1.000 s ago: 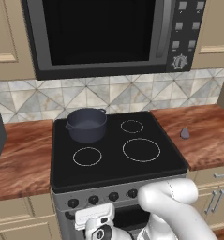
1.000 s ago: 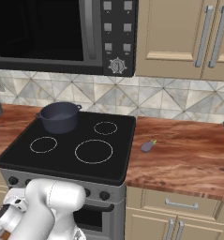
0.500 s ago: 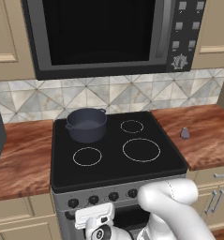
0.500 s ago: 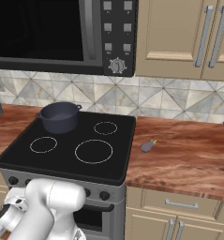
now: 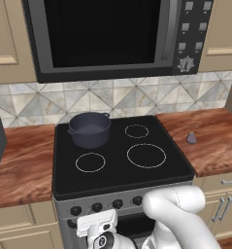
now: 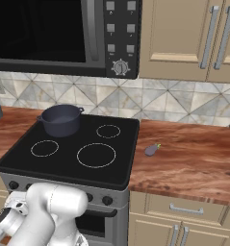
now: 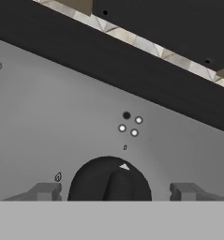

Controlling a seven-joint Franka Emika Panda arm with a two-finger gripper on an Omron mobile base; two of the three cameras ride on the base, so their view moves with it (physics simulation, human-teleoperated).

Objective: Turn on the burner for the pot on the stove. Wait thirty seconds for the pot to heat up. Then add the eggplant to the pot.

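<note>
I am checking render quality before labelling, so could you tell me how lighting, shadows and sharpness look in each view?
Left base view: even, flat light, no glare on the stove glass; the pot is crisp. Right base view: equally sharp, the eggplant casts only a faint shadow on the counter. Hand view: the knob is close and slightly soft, cropped at the bottom, between the gripper tips.
</note>
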